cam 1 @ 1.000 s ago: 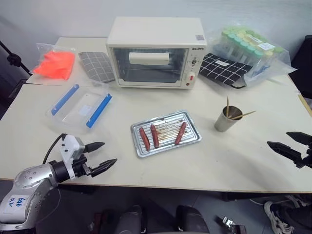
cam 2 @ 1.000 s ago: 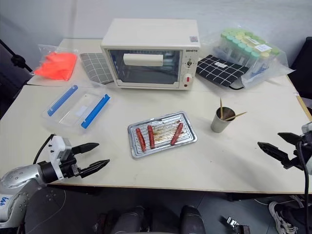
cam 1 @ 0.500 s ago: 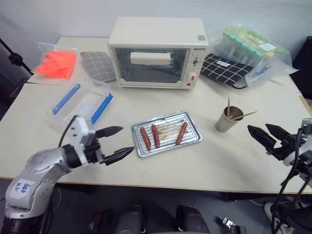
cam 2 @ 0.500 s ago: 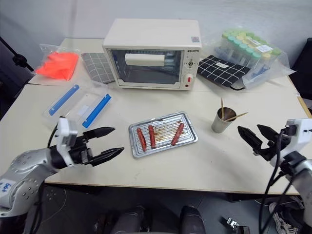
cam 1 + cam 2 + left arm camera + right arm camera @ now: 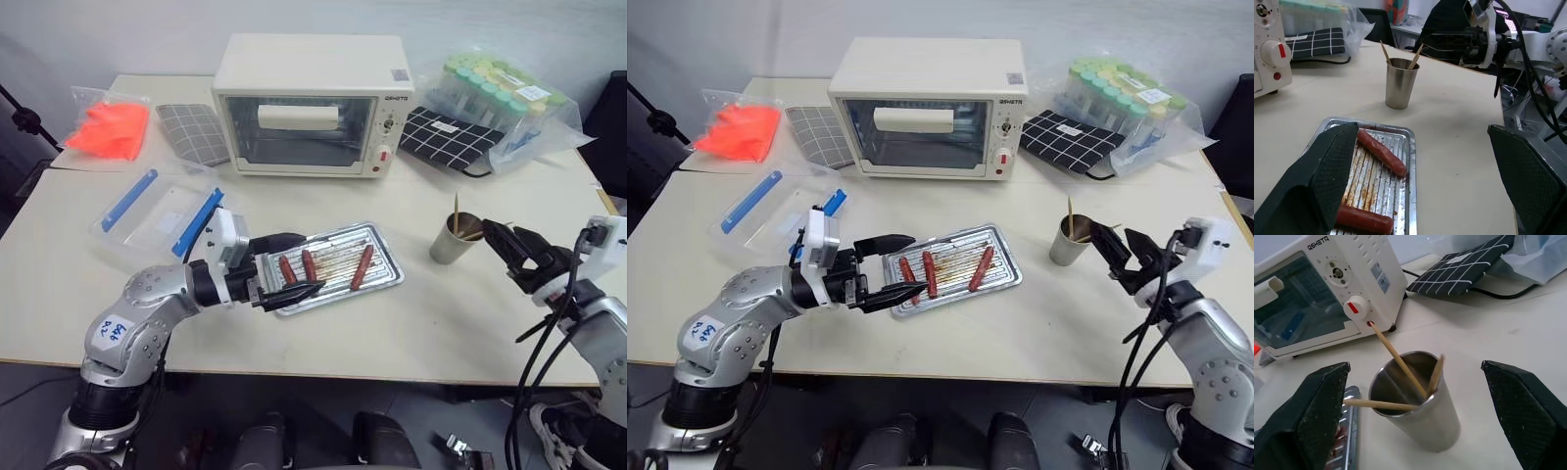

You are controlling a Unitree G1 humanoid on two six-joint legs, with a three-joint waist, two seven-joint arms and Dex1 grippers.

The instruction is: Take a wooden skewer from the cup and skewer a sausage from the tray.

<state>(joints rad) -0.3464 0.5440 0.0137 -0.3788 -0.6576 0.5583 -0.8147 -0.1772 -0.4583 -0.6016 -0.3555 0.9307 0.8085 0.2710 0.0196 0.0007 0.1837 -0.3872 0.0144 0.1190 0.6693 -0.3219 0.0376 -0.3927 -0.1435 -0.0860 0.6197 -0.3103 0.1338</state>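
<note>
The right gripper (image 5: 1415, 382), jaws spread wide, is hovering just right of the small silver-grey metal cup (image 5: 1418, 404) holding 3 thin pale wooden skewers (image 5: 1397, 357). It should be closing on 1 stick only. The left gripper (image 5: 890, 266), also open, is hanging over the shiny ribbed metal tray (image 5: 1004, 272) with 3 reddish-brown sausages (image 5: 982, 267), left of the cup.

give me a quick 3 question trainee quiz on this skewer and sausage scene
1. How many sausages lie in the tray?
2. True or false: the right claw is shut on a wooden skewer.
3. Which claw is at the cup? A) left claw B) right claw C) neither

Key
1. Three: two side by side near the left claw, and one sausage apart, toward the cup.
2. False. It is open, and all three skewers, such as this wooden skewer, stand in the cup untouched.
3. B. The right claw's fingers flank the cup, while the left claw is open at the tray's end.
</note>
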